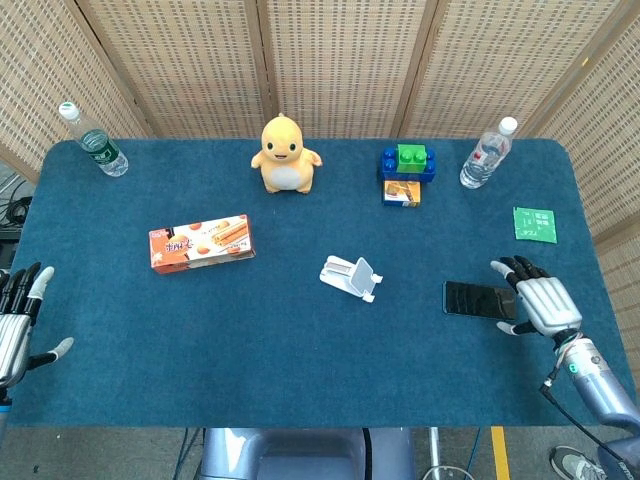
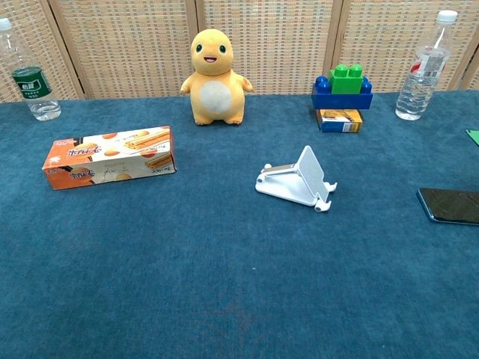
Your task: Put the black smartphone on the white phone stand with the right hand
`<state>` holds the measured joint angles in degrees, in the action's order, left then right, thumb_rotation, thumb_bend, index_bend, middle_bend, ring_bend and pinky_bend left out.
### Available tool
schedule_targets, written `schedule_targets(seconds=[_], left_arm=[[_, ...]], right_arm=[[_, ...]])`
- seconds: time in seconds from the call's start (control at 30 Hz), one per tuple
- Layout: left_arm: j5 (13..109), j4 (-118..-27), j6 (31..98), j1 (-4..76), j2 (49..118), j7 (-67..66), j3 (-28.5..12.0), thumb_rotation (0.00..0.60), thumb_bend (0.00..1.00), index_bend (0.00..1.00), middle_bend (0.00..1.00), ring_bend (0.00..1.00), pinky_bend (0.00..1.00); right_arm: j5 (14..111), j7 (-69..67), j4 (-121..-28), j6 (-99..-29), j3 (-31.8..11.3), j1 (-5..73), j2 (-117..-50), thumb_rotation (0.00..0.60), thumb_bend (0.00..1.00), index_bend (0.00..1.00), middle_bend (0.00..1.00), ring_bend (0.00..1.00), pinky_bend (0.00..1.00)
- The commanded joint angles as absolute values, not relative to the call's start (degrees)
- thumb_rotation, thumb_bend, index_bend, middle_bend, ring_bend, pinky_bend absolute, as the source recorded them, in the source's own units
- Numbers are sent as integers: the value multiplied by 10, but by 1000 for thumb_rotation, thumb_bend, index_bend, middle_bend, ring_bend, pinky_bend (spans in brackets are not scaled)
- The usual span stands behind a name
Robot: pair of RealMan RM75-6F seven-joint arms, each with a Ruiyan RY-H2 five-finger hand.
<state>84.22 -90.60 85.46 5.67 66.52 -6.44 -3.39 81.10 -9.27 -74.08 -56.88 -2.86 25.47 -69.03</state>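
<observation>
Right hand (image 1: 541,305), fingers spread and empty, sits just at 3 o'clock of the black smartphone (image 1: 479,299), whose long axis runs 9-to-3 toward it.

This looks like a robot test station in a lab or workroom, not a home: a tabletop (image 1: 300,350) wrapped in blue felt carries an unrelated mix of props, with a yellow plush toy (image 1: 286,153), a toy-brick stack (image 1: 408,162) and water bottles (image 1: 487,154) along its far edge. Just behind the tabletop stand woven rattan screens (image 1: 340,65), and beneath its near edge bare grey floor with yellow tape (image 1: 499,452) shows
</observation>
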Motion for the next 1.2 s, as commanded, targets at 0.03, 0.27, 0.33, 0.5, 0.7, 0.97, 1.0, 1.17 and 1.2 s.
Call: schedule_targets(seconds=[0.03, 0.27, 0.33, 0.5, 0.7, 0.97, 1.0, 1.17, 1.2], left_arm=[[841, -907, 852, 58, 664, -63, -34, 600, 0, 0, 0, 0, 0], [836, -909, 852, 57, 658, -54, -37, 600, 0, 0, 0, 0, 0], [836, -908, 851, 57, 657, -51, -37, 600, 0, 0, 0, 0, 0], [837, -910, 852, 58, 656, -49, -37, 600, 0, 0, 0, 0, 0], [835, -907, 852, 57, 655, -45, -38, 600, 0, 0, 0, 0, 0], [831, -905, 848, 59, 657, -47, -39, 600, 0, 0, 0, 0, 0], [831, -905, 848, 59, 657, -48, -40, 600, 0, 0, 0, 0, 0], [828, -905, 844, 60, 659, -52, -40, 600, 0, 0, 0, 0, 0], [827, -905, 844, 61, 659, -53, -40, 600, 0, 0, 0, 0, 0]], right_arm=[[761, -64, -764, -525, -54, 279, -713, 600, 0, 139, 144, 72, 201], [693, 23, -789, -495, -70, 302, -743, 600, 0, 159, 188, 136, 274], [683, 47, -790, -497, -68, 305, -754, 600, 0, 160, 190, 139, 280], [648, 88, -786, -494, -68, 310, -783, 600, 0, 167, 190, 139, 280], [623, 115, -764, -490, -67, 316, -809, 600, 0, 173, 190, 139, 280], [604, 134, -711, -487, -66, 321, -846, 600, 0, 174, 186, 135, 271], [603, 135, -704, -487, -66, 321, -850, 600, 0, 174, 184, 131, 257], [602, 128, -683, -482, -67, 322, -861, 600, 0, 174, 160, 86, 161], [603, 127, -681, -482, -67, 322, -862, 600, 0, 174, 160, 86, 161]])
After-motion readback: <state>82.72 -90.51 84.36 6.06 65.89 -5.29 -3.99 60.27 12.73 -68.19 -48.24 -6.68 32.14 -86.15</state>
